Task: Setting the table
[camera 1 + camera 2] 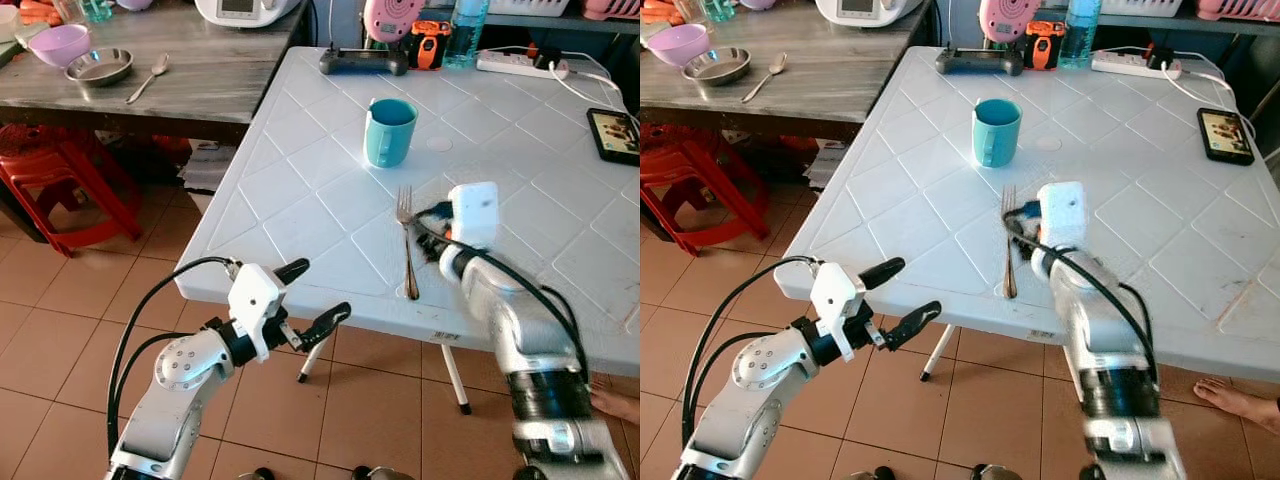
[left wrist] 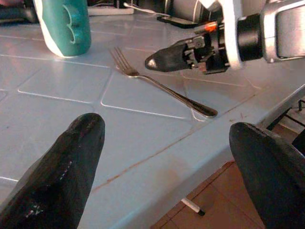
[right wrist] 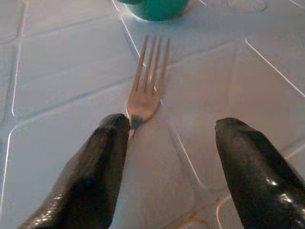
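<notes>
A fork [image 1: 407,243] lies flat on the white table [image 1: 300,170], tines toward a teal mug [image 1: 389,131] just beyond it, handle end close to the near edge. The right gripper [image 3: 167,157] hangs low over the fork with its fingers spread wide and holding nothing; in the right wrist view one finger [image 3: 90,176] covers the handle just below the tines while the other sits off to the side over bare table. The left gripper [image 1: 315,300] waits off the table's near edge, jaws also apart and empty. The fork looks light, stiff and slick, its thin metal lying flush on hard plastic, so it would likely skid or pivot under a loose pinch; the narrow neck below the tines, or the handle's middle, seems the surest hold. A phone [image 1: 614,134], a power strip [image 1: 520,66] and a bottle [image 1: 464,30] sit at the far side; a spoon [image 1: 148,78] and bowls [image 1: 98,66] rest on the neighbouring wooden table. No writing or brand is legible anywhere.
</notes>
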Tool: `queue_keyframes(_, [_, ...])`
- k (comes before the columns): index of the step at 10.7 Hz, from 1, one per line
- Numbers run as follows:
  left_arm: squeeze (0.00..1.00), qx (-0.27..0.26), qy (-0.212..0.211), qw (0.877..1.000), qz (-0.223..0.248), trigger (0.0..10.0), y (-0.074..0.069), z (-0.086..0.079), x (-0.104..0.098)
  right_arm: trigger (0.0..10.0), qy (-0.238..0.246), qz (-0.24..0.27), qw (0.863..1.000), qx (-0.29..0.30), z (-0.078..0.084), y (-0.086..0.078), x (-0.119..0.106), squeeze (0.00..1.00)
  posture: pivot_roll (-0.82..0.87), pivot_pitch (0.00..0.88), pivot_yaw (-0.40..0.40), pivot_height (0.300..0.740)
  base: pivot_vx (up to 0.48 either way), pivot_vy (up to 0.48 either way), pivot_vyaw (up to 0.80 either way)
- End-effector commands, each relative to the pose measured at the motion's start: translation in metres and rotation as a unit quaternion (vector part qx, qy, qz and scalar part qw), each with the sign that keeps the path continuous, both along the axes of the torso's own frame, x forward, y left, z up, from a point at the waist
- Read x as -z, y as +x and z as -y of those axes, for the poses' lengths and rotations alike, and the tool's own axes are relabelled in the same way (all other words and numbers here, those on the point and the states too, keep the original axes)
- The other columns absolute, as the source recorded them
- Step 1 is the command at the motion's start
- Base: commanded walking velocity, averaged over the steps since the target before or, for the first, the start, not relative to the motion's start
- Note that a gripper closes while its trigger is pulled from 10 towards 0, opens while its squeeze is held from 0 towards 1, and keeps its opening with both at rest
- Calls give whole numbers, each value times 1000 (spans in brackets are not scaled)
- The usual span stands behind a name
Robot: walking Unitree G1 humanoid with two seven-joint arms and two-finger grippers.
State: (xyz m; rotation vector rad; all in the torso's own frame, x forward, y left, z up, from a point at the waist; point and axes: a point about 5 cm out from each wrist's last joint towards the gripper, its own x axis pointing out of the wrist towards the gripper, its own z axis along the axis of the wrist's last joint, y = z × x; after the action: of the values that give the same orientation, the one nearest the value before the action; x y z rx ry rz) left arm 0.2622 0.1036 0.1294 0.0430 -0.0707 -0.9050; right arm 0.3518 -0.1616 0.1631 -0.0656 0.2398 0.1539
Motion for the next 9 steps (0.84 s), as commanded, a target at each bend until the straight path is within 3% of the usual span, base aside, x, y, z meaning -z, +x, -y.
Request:
queue_keyframes(1, [0, 2, 2, 1000, -3, 10000, 0, -1, 0, 10000, -1, 3, 1000, -10, -4, 4, -4, 1000, -50, 168, 20, 740, 0, 0, 0])
queue_keyframes(4, [0, 2, 3, 1000, -3, 10000, -1, -2, 0, 10000, 12, -8, 1000, -24, -25, 11, 5, 1000, -38, 173, 21, 740, 0, 0, 0])
queue_keyframes(7, [0, 4, 3, 1000, -5, 10000, -2, -1, 0, 10000, -7, -46, 999, -22, -31, 13, 22, 1000, -39, 176, 20, 740, 0, 0, 0])
queue_keyframes(8, [0, 3, 2, 1000, -5, 10000, -1, -1, 0, 3216, -9, -57, 998, -21, -29, 14, 28, 47, -40, 178, 20, 740, 0, 0, 0])
queue_keyframes(9, [0, 4, 2, 1000, -6, 10000, -2, -1, 0, 0, -8, -66, 998, -18, -25, 14, 33, 0, -38, 178, 20, 740, 0, 0, 0])
